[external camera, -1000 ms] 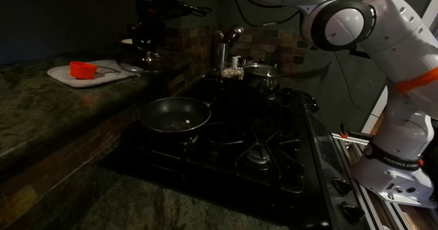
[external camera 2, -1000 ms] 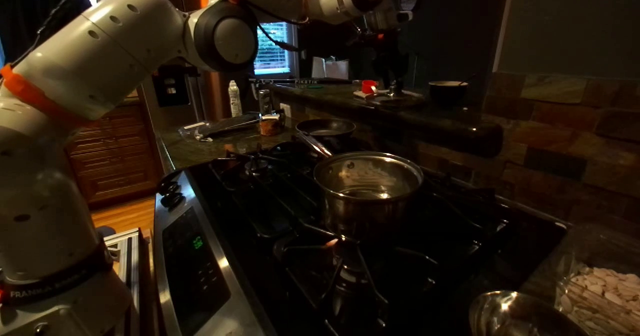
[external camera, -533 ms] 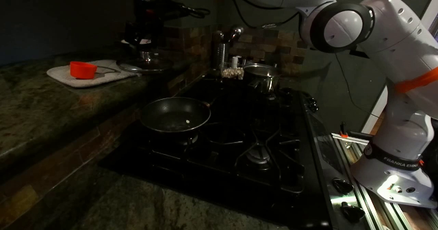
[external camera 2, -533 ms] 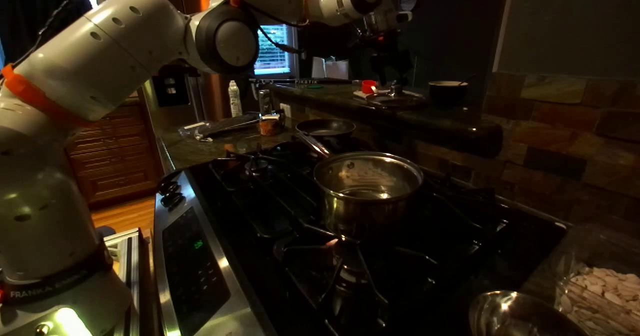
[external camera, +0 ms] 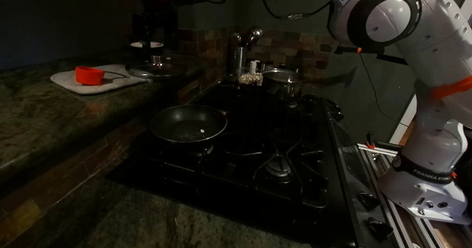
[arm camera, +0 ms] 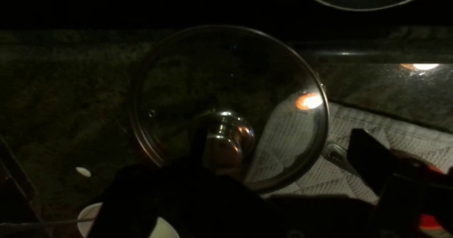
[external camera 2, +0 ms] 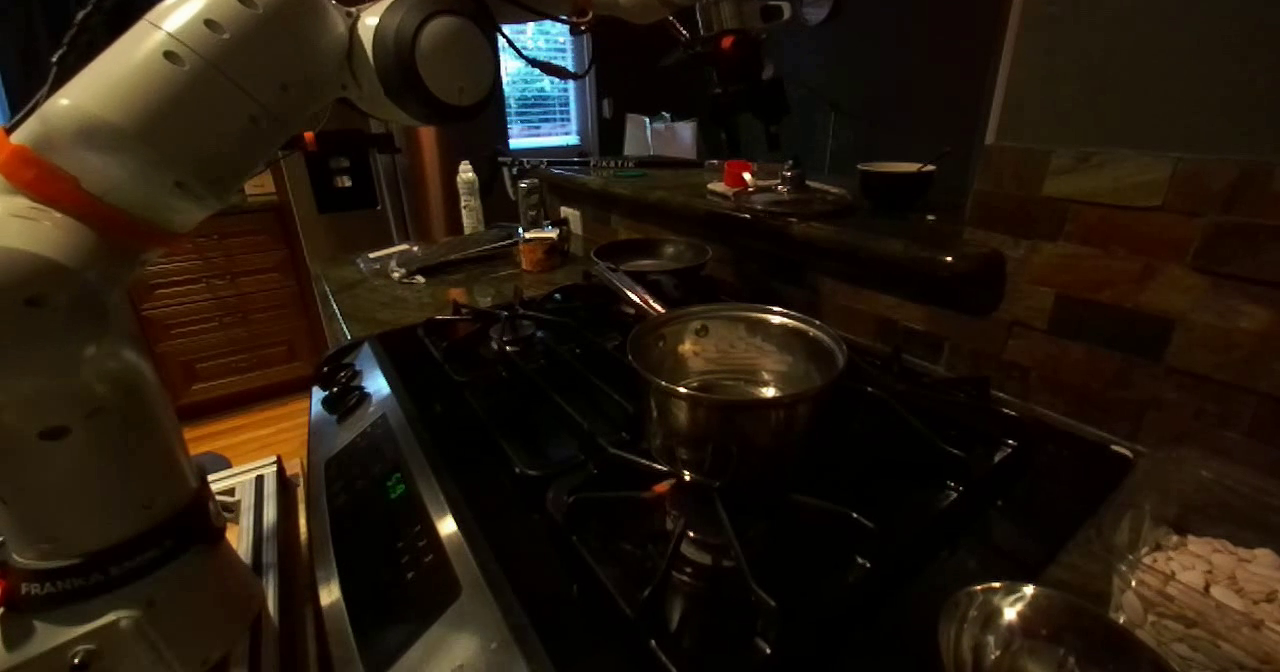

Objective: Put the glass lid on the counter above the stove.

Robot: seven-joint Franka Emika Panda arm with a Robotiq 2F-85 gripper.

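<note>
The round glass lid (arm camera: 226,71) lies knob up on the raised stone counter (external camera: 33,119), its rim partly over a pale mat. Both exterior views show this lid (external camera: 162,72) (external camera 2: 795,200), on the ledge above the black stove (external camera 2: 560,422). In the wrist view my gripper (arm camera: 279,135) is open, with its dark fingers (arm camera: 371,156) wide apart and nothing gripped. One finger overlaps the metal knob from the camera's viewpoint. Exterior views put the gripper (external camera 2: 752,144) above the lid, apart from it. The dark jaws are hard to make out in an exterior view (external camera: 156,45).
On the pale mat (external camera: 84,89) beside the lid sits a red cup (external camera: 89,76). A bowl (external camera 2: 895,187) stands on the same ledge. Lower down, a frying pan (external camera: 188,124) and a steel pot (external camera 2: 740,382) rest on the stove grates.
My gripper's fingers have spread and let go of the lid's knob. The arm has then risen from the lid, which stays where it was on the counter.
</note>
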